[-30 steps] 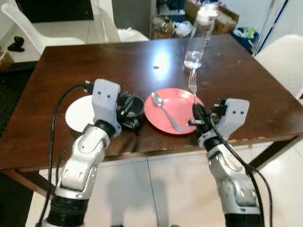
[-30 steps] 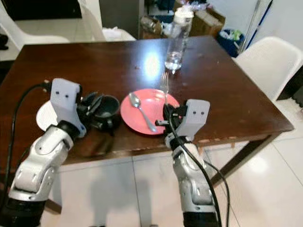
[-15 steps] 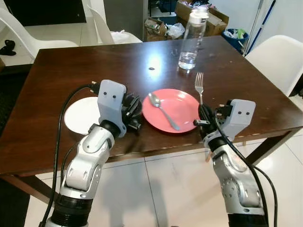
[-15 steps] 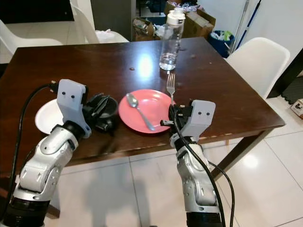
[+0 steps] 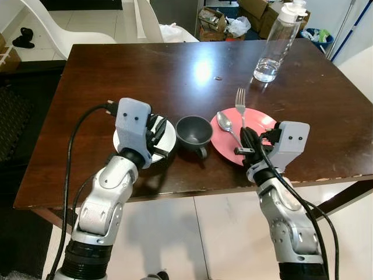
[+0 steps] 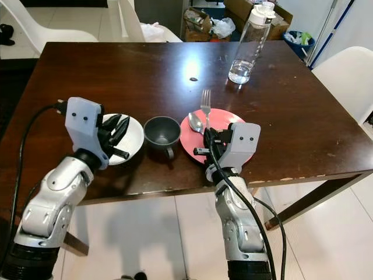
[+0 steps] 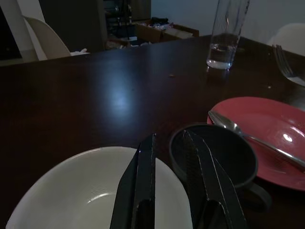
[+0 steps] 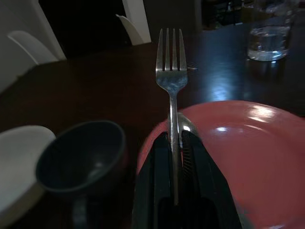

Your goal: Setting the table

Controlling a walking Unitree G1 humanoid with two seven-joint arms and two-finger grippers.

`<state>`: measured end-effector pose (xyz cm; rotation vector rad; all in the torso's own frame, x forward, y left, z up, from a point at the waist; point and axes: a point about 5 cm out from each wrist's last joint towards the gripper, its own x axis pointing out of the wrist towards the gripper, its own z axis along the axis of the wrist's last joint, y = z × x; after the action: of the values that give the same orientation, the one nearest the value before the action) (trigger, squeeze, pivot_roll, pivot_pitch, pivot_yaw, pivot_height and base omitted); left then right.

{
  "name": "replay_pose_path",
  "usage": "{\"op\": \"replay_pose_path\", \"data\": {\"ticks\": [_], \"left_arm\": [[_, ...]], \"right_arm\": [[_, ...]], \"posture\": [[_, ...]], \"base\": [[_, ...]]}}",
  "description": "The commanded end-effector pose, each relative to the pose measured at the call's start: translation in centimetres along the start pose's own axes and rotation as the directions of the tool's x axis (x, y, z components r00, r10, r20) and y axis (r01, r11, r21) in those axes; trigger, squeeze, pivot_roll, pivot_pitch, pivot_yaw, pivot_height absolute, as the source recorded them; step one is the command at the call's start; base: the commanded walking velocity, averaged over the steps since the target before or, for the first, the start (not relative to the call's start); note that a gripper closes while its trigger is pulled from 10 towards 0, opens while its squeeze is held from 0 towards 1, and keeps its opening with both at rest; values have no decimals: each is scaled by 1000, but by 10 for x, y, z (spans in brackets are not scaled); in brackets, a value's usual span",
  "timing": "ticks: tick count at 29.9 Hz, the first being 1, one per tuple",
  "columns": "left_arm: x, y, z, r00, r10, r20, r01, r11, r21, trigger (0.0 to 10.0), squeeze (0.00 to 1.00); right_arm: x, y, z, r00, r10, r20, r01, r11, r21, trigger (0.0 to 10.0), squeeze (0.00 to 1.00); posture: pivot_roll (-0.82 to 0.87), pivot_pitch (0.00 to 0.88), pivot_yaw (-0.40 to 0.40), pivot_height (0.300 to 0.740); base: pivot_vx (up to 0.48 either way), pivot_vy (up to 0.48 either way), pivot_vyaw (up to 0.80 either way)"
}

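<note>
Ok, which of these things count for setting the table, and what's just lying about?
For the job: fork in the right pincer, spoon, red plate, dark cup, white plate under the left pincer.

Lying about: water bottle, chairs, boxes.

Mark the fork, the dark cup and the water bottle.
fork [image 8: 171,78], right wrist view, base of the tines.
dark cup [image 5: 194,131], left eye view, inside of the bowl.
water bottle [image 6: 247,46], right eye view, mid body.

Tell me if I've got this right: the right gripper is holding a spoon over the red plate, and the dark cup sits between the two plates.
Not quite. The right gripper holds a fork, as the right wrist view shows; the spoon lies on the red plate. The dark cup does sit between it and the white plate.
</note>
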<state>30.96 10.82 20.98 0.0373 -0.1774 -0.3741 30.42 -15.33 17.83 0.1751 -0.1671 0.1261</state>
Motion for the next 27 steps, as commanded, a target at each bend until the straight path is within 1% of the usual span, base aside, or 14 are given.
{"op": "replay_pose_path", "data": {"ticks": [1,4,5,6,7,8,11,13,14,15,17,21,23,27], "left_arm": [[-3,-2,-7,999,-5,-38,6,1000,4,10000,0],[-7,1,-6,999,-10,-50,9,1000,-16,10000,0],[-7,1,-6,999,-10,-50,9,1000,-16,10000,0],[-8,1,-3,998,-37,-41,36,999,-30,10000,0],[-12,-1,6,991,-133,-9,133,991,-27,10000,0],[-12,-1,6,991,-133,-9,133,991,-27,10000,0],[-15,-1,18,967,-256,-13,256,967,8,10000,0],[-18,-4,21,923,-378,-73,383,921,65,10000,0],[-18,-4,21,923,-378,-73,383,921,65,10000,0],[-24,-8,22,864,-482,-144,496,864,89,10000,0],[-29,-12,23,797,-564,-215,591,801,90,10000,0],[-26,-11,26,799,-557,-226,589,801,106,10000,0],[-19,-11,30,812,-532,-241,565,820,93,10000,0],[-7,-17,39,816,-517,-258,547,836,53,10000,0]], "right_arm": [[-4,-15,-8,997,-50,-53,48,998,-37,10000,0],[-2,-36,-9,991,-64,-120,49,991,-124,10000,0],[-2,-36,-9,991,-64,-120,49,991,-124,10000,0],[-1,-41,-8,989,-76,-130,56,986,-156,10000,0],[0,-52,-3,986,-101,-132,76,980,-181,10000,0],[0,-52,-3,986,-101,-132,76,980,-181,10000,0],[0,-65,1,981,-134,-138,102,970,-220,10000,0],[-1,-73,5,980,-132,-151,95,969,-230,10000,0],[-1,-73,5,980,-132,-151,95,969,-230,10000,0],[-1,-80,8,979,-119,-163,76,966,-248,10000,0],[2,-88,11,978,-96,-186,46,965,-259,10000,0],[4,-91,12,976,-82,-202,29,968,-250,10000,0],[8,-93,12,974,-62,-216,14,976,-216,10000,0],[26,-100,22,974,-38,-224,-15,973,-230,10000,0]], "posture": [[-27,62,49,740],[-28,72,58,740],[-28,72,58,740],[-29,81,61,740],[-21,87,61,740],[-21,87,61,740],[-23,93,72,740],[-25,99,85,740],[-25,99,85,740],[-25,103,98,740],[-28,107,118,740],[-24,110,132,740],[-20,110,142,740],[-16,115,158,740]], "base": [[0,0,0],[0,0,0],[0,0,0],[0,0,0],[0,0,0],[0,0,0],[0,0,0],[0,0,0],[0,0,0],[0,0,0],[0,0,0],[0,0,0],[0,0,0],[0,0,0]]}}
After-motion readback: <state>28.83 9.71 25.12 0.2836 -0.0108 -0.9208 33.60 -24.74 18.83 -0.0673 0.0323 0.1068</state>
